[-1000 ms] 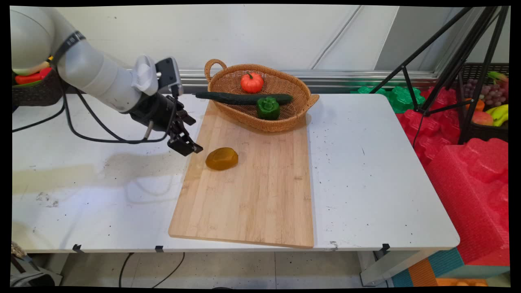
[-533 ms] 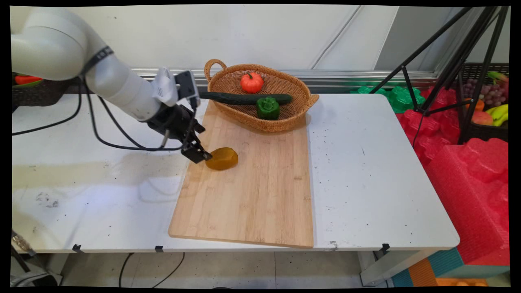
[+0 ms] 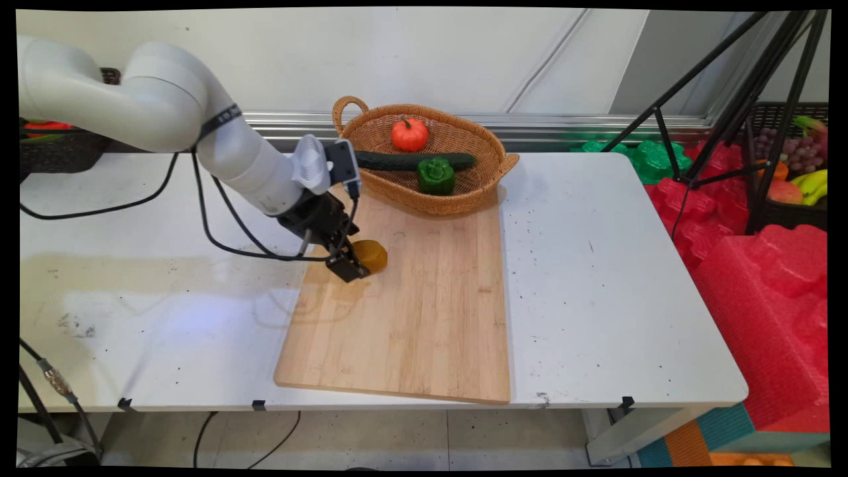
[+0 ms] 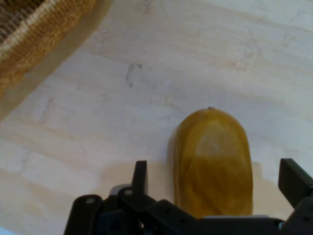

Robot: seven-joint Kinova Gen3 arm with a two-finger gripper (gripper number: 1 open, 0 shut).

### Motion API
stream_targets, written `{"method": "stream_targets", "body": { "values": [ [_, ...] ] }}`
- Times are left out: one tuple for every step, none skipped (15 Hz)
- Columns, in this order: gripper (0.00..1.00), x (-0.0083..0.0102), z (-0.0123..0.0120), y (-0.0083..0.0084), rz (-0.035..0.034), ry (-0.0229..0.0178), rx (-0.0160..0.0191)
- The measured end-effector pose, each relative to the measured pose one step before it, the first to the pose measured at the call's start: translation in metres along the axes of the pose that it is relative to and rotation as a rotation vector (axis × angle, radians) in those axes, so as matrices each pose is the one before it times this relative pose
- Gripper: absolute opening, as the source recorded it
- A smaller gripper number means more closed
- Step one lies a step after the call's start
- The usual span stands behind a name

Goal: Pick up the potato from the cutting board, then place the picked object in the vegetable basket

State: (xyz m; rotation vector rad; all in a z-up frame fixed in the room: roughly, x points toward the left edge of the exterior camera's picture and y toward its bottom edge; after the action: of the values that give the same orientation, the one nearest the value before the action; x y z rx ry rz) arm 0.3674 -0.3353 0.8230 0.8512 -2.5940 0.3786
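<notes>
At the bottom of the main view the white counter (image 3: 596,278) shows its near edge, and on it lies a long wooden cutting board (image 3: 411,318) running from lower centre up toward the middle of the frame. Left of centre, on the board's upper left part, lies a brownish-yellow, potato-like vegetable (image 3: 372,255). The end effector (image 3: 351,265) is down over it from the left, partly covering it in the main view. In the hand view the vegetable (image 4: 212,161) lies lengthwise between the two fingers (image 4: 141,177), which stand wide apart, one on each side with a gap to the vegetable; nothing is gripped. Above centre, the far end of the board carries an oval wicker basket (image 3: 477,189) with a loop handle at its left. In the basket are a green bell pepper (image 3: 436,175), a dark cucumber (image 3: 411,160) lying across it with its left end over the rim, and, farthest back, a red tomato (image 3: 409,134).
</notes>
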Motion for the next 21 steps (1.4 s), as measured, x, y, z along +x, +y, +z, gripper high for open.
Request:
{"method": "stream_targets", "body": {
  "values": [
    [1.00, 0.00158, 0.00440, 0.00001, -0.00052, -0.00207, -0.00077],
    [1.00, 0.00167, 0.00468, -0.00002, -0.00052, -0.00267, -0.00064],
    [1.00, 0.00102, 0.00403, -0.00007, -0.00094, -0.00220, -0.00025],
    [1.00, 0.00013, 0.00284, 0.00011, -0.00125, -0.00239, -0.00054],
    [1.00, 0.00012, 0.00182, 0.00005, -0.00047, -0.00153, -0.00048],
    [1.00, -0.00004, 0.00218, 0.00027, -0.00047, -0.00188, -0.00073],
    [1.00, -0.00020, 0.00203, 0.00067, 0.00158, -0.00161, -0.00216],
    [1.00, -0.00051, 0.00153, 0.00067, 0.00252, -0.00133, -0.00177],
    [0.00, -0.00075, 0.00062, 0.00070, 0.00150, -0.00019, -0.00103],
    [0.00, -0.00085, 0.00028, 0.00060, 0.00155, 0.00053, -0.00072],
    [0.00, -0.00085, -0.00079, 0.00055, 0.00171, 0.00217, 0.00078],
    [0.00, -0.00059, -0.00152, 0.00044, 0.00206, 0.00321, 0.00162],
    [0.00, -0.00073, -0.00308, 0.00037, 0.00270, 0.00486, 0.00429],
    [0.00, -0.00048, -0.00397, 0.00013, 0.00328, 0.00549, 0.00494],
    [0.00, 0.00004, -0.00321, 0.00005, 0.00264, 0.00471, 0.00306],
    [0.00, 0.00012, -0.00791, 0.00000, 0.00343, 0.01153, 0.00641],
    [0.00, 0.00073, -0.00902, 0.00001, 0.00263, 0.01440, 0.00617],
    [0.00, 0.00142, -0.01112, 0.00005, 0.00340, 0.01877, 0.00775],
    [0.00, 0.00282, -0.01270, -0.00032, 0.00196, 0.02357, 0.00828],
    [0.00, 0.00362, -0.01185, -0.00060, 0.00220, 0.02322, 0.00800],
    [0.00, 0.00640, -0.01490, -0.00120, 0.00384, 0.03283, 0.01167]
  ]
}}
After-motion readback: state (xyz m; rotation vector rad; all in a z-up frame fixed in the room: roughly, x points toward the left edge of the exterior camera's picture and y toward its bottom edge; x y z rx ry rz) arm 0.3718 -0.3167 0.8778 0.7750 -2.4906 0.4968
